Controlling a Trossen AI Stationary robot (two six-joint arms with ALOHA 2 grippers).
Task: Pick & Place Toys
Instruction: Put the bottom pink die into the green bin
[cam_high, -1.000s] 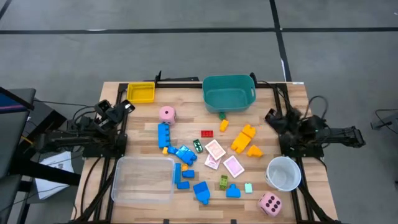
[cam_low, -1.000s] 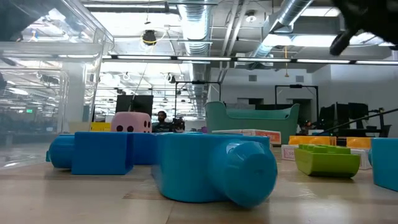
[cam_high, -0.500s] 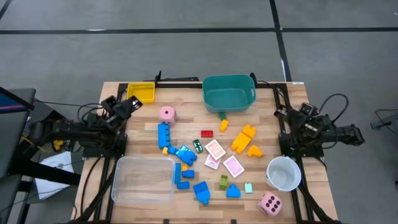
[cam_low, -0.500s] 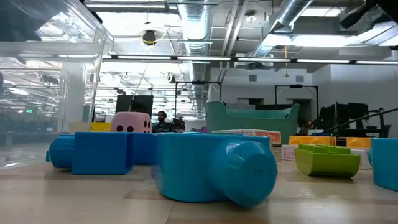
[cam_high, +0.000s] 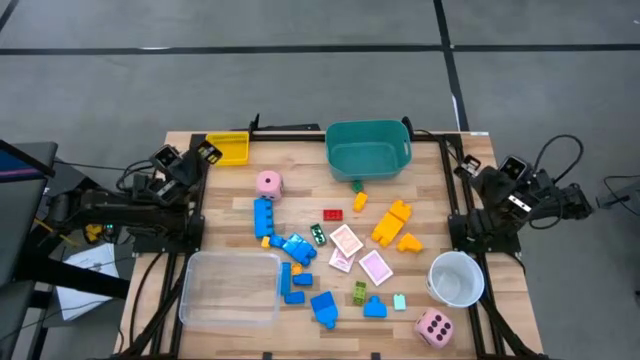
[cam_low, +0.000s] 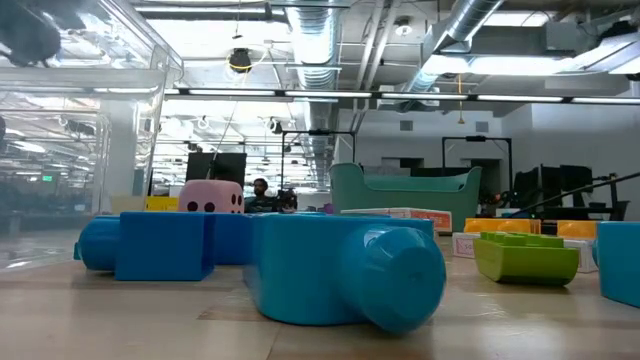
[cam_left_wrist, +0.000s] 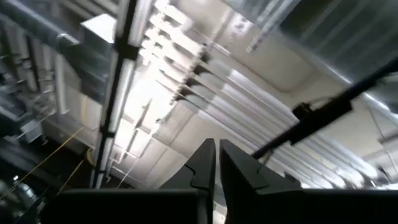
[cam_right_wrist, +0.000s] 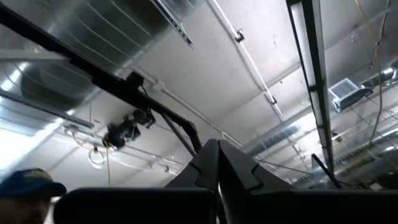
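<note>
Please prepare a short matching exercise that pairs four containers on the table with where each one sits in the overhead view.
Things:
1. teal tub
2. yellow tray
3. clear tray
4. white cup

Places:
A. near left part of the table, beside the blue blocks
B. far left corner of the table
C. near right part of the table, just beyond a pink die
D. far edge, about the middle

Pairs: 1-D, 2-B, 3-A, 4-C
</note>
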